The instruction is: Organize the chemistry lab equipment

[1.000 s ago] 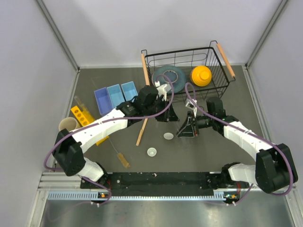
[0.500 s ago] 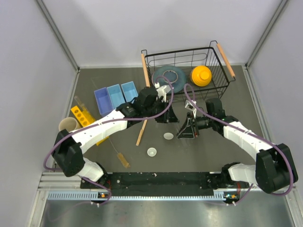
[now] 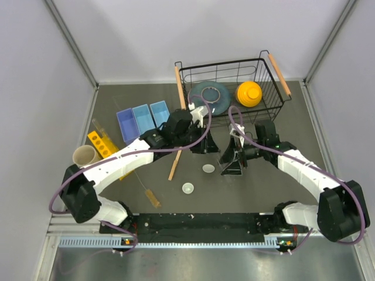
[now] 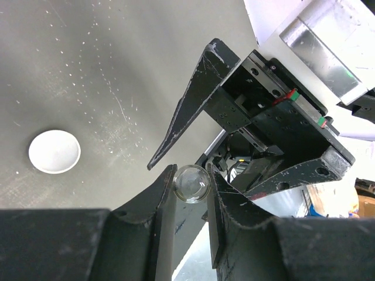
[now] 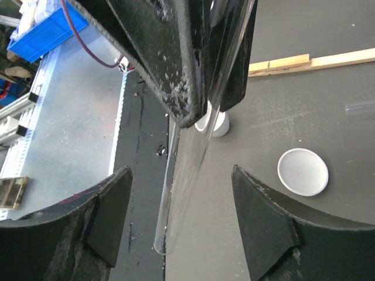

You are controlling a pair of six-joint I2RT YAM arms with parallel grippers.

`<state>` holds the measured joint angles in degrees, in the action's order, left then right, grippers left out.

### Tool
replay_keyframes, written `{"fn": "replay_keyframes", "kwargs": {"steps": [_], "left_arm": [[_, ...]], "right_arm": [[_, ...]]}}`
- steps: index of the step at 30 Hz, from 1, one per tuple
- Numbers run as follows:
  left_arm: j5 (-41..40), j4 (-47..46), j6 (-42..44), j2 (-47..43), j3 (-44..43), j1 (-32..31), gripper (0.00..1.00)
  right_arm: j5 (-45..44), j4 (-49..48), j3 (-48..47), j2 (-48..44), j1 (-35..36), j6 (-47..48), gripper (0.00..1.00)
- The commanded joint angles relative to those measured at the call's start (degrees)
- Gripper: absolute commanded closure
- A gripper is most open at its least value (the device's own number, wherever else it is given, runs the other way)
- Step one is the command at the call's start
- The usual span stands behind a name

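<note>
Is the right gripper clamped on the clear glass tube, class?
No: in the right wrist view the right gripper has its fingers wide apart on either side of the clear glass tube, not pressing it.

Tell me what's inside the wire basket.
The wire basket holds a blue-grey plate and a yellow bowl. The left arm and its cable cover the near-left corner, hiding anything there.
</note>
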<state>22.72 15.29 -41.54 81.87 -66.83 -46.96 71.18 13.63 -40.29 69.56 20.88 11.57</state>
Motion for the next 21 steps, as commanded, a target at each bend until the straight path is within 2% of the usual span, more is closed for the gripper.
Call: {"fn": "replay_keyframes", "kwargs": {"steps": [1, 2, 4, 5, 8, 13, 21], "left_arm": [[-2.6, 0.8, 1.9, -4.3, 0.5, -0.2, 0.83], [-3.6, 1.1, 2.4, -5.2, 0.6, -0.2, 0.83], [-4.8, 1.8, 2.9, -6.3, 1.6, -0.2, 0.83], [-5.5, 2.1, 3.0, -7.3, 2.0, -0.1, 0.83], [-6.2, 2.3, 3.0, -9.9, 4.1, -0.1, 0.83], [-9.4, 2.3, 3.2, -14.9, 8.4, -0.1, 0.83], [-16.8, 10.4, 5.3, -26.8, 12.1, -0.1, 0.83]], "right_arm": [[2.3, 3.6, -3.2, -2.5, 0.6, 7.1, 0.29], [2.1, 4.4, -3.4, -2.8, 0.6, 8.1, 0.23], [1.5, 7.0, -3.6, -3.9, 0.5, 11.3, 0.20], [1.4, 8.1, -3.7, -4.3, 0.5, 12.1, 0.12], [1.3, 11.4, -3.8, -5.5, 0.3, 15.8, 0.07], [0.7, 14.5, -4.0, -6.8, -1.8, 19.9, 0.04], [-0.9, 17.7, -4.9, -8.1, -8.5, 22.8, 0.03]]}}
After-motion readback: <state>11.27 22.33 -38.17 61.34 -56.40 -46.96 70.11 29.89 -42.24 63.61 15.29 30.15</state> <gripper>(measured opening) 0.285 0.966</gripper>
